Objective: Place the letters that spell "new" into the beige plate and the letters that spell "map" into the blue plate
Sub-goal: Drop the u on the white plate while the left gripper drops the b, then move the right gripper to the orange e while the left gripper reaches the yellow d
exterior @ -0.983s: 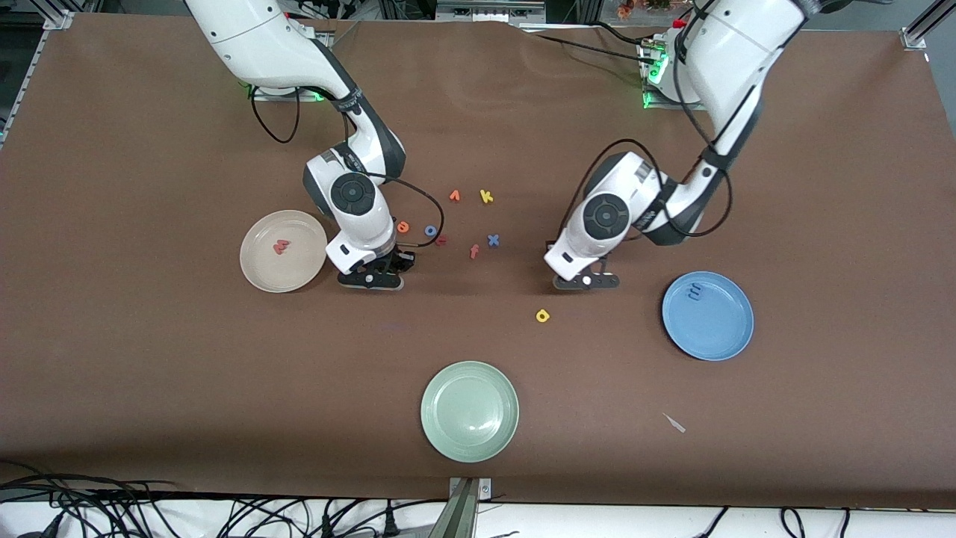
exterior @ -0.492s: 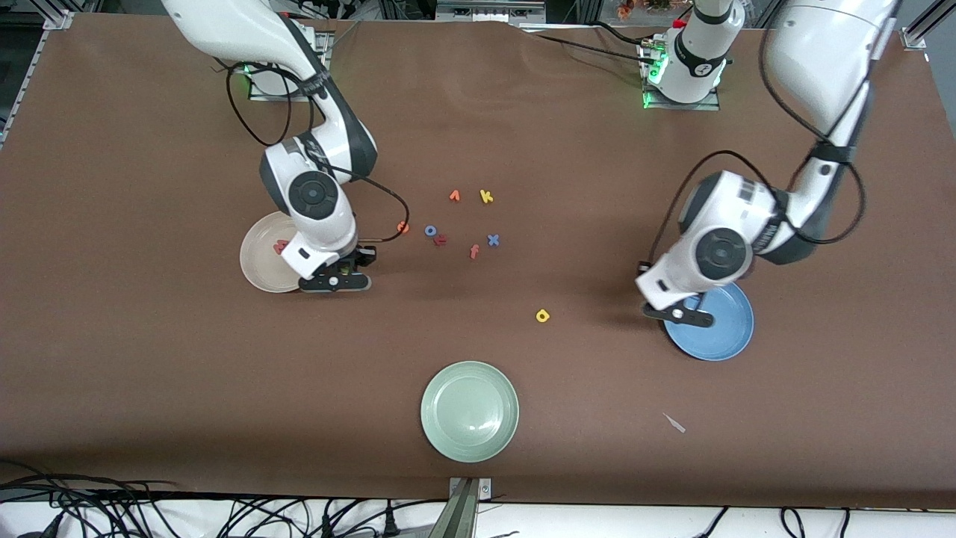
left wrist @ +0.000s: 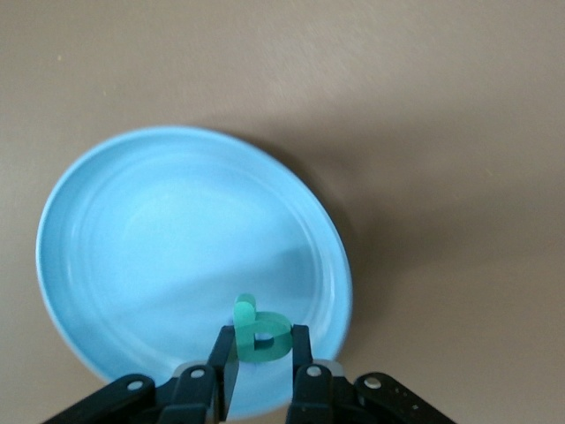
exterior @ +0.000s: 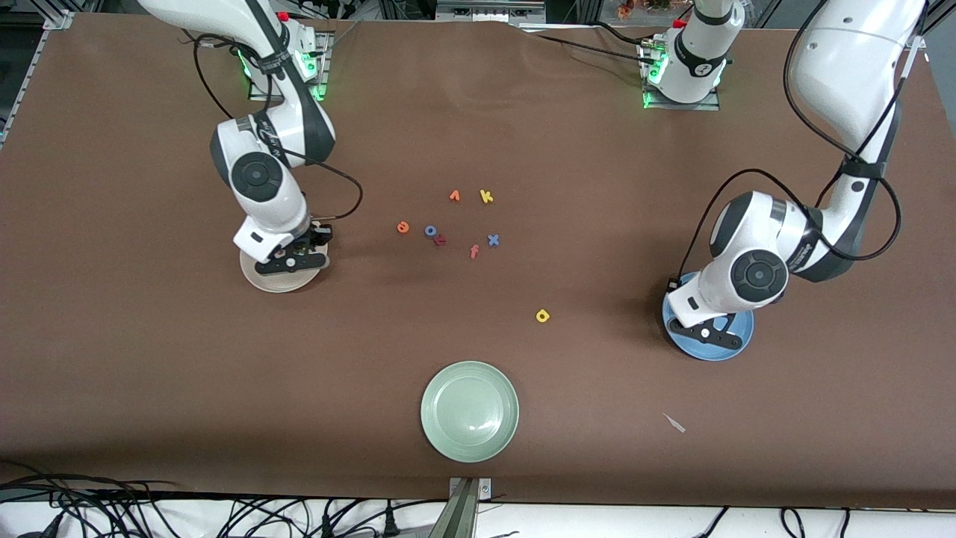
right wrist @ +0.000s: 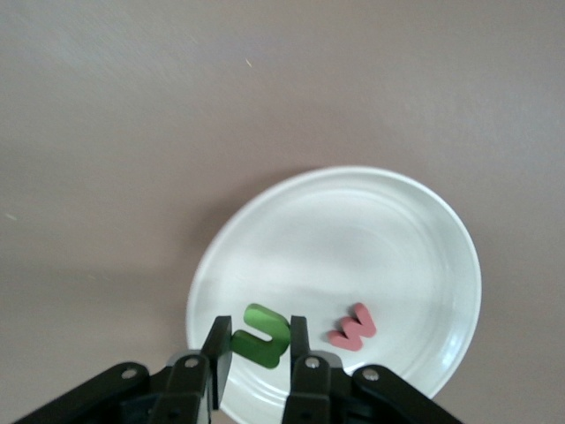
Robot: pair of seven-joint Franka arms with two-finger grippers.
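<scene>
My left gripper (left wrist: 265,336) is shut on the teal p (left wrist: 244,327) and hangs low over the blue plate (left wrist: 177,230), near its rim. From the front, that gripper (exterior: 702,329) covers much of the blue plate (exterior: 718,350). The green n (right wrist: 256,346) sits between the fingers of my right gripper (right wrist: 260,325), shut over the beige plate (right wrist: 353,238). The salmon w (right wrist: 355,327) lies in that plate. In the front view the right gripper (exterior: 293,261) hides most of the beige plate (exterior: 276,282). On the table lie the orange e (exterior: 403,227) and the yellow a (exterior: 543,316).
More foam letters lie mid-table: an orange v (exterior: 454,196), a yellow k (exterior: 486,196), a blue o (exterior: 431,231), a salmon f (exterior: 473,251) and a blue x (exterior: 493,240). A pale green plate (exterior: 470,411) sits nearest the front camera.
Both arms swung outward from the letter cluster. The left gripper came over the blue plate and the right gripper over the beige plate, each staying shut.
</scene>
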